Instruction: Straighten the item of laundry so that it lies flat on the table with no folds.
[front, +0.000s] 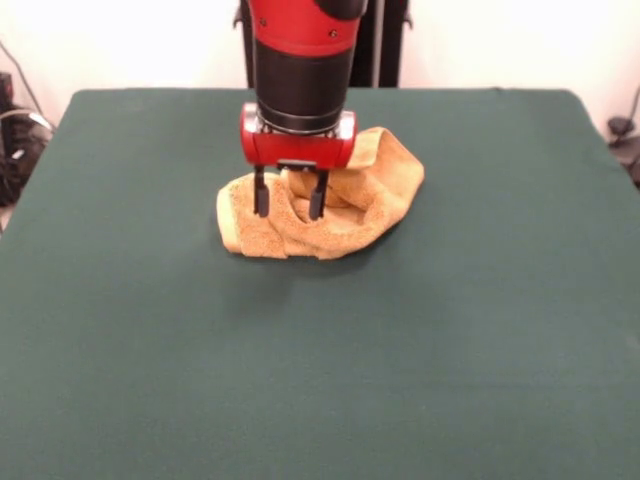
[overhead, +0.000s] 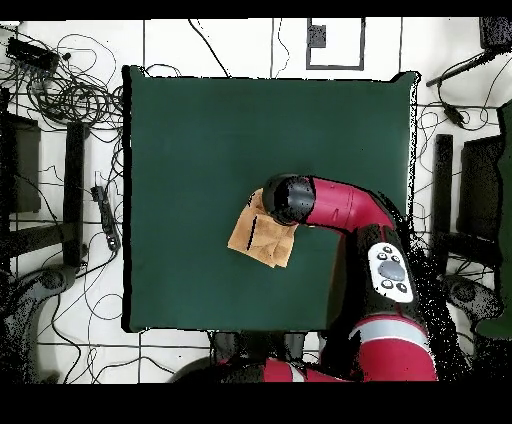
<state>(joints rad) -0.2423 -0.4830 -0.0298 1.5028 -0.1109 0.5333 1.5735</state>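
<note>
The golden-orange terry-cloth towel lies bunched and folded on the dark green felt-covered worktop, toward twelve o'clock from its centre in the front view. The red and black arm's gripper hangs right over the heap, its two dark fingers spread apart, holding nothing, tips above the cloth's rumpled top.

The counter lies bare green on every side of the crumpled towel, the sole obstacle on its surface, while the gripper hangs directly over the towel's folds with jaws parted, and the arm covers one towel edge from above.
</note>
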